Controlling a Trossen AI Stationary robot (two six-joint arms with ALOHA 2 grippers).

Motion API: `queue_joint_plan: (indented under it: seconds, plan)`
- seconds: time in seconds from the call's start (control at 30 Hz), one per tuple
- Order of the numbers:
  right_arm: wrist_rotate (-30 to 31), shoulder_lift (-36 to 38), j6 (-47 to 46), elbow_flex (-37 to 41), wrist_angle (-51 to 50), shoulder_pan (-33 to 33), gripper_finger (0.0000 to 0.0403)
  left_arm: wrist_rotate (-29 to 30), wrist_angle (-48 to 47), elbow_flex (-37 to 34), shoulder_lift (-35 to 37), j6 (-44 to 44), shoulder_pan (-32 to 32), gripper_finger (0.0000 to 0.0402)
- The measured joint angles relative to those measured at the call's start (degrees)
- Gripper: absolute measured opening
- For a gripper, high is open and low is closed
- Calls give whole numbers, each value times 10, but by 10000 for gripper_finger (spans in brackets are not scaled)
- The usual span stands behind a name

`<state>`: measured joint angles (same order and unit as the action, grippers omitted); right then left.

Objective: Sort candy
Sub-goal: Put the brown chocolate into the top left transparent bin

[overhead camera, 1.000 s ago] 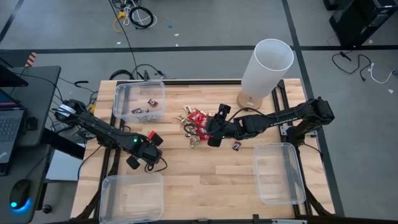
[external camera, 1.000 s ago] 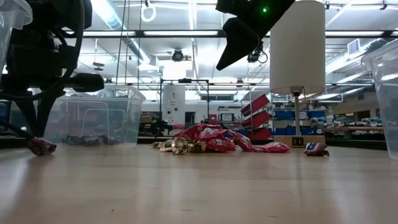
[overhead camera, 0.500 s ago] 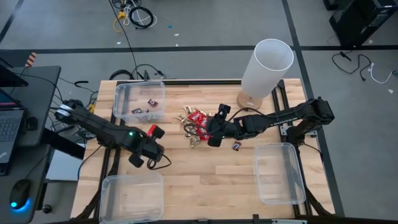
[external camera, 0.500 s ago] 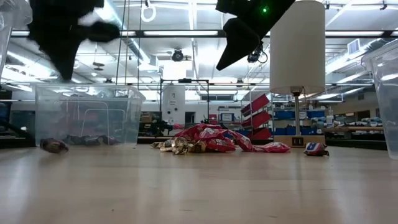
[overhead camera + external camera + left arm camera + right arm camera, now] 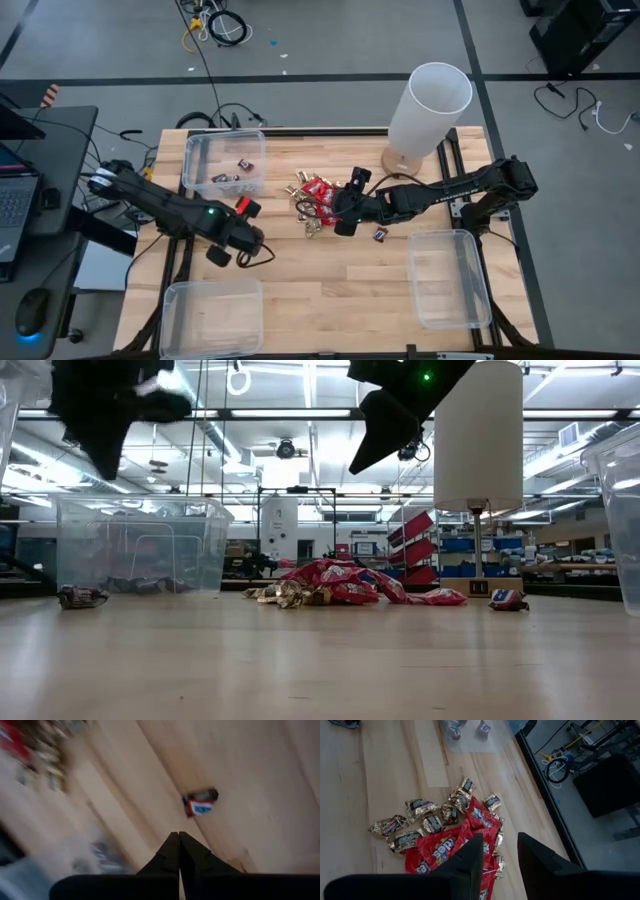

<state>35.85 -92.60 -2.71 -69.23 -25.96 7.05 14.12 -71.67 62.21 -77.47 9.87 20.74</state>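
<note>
Wooden counter (image 5: 330,280) fills my overhead view, a tall white cylinder (image 5: 428,108) at its far edge and three clear bins around it: one far-left (image 5: 224,163) with a few dark mini bars in it, one near-left (image 5: 211,318), one near-right (image 5: 448,277), the last two apparently bare.

Candy pile (image 5: 315,203) sits mid-counter: shiny red packets (image 5: 451,845) beside and partly over a scatter of gold-foil pieces (image 5: 422,815). My right tool (image 5: 343,221) hangs directly over it, fingers spread with nothing between them, and the pile spreads just ahead of its tips. That's the relation I care about: the right arm is far nearer the pile, and a short drop should reach a gold piece, most of which lie crosswise to the fingers.

My left tool (image 5: 230,251) is well off to the left, raised, fingers pressed together and empty. One stray bar (image 5: 200,802) lies on the wood ahead of it.

Another loose bar (image 5: 379,235) rests beside the right arm.

Hard to read: the left wrist picture is smeared, so that bar's label and the far bin's contents are unclear; some red packets are covered.
</note>
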Motion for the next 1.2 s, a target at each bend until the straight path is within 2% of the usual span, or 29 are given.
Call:
queue_joint_plan:
  seconds: [0.23, 0.43, 0.67, 0.87, 1.2]
  plan:
    - [-13, 0, -1, 0, 0, 0, 107, -3, 153, -118, 0, -78, -24, 5]
    - [-14, 0, -1, 0, 1, 0, 107, -6, 181, -133, -2, -214, -63, 9]
    - [-14, 0, -1, 0, 2, 0, 107, -118, 182, -147, -10, -344, -92, 10]
    - [-15, 0, -1, 0, 3, 0, 107, -139, 183, -161, -9, -361, -109, 10]
    - [-15, 0, 3, 0, 1, -1, 107, -139, 214, -161, -9, -392, -130, 22]
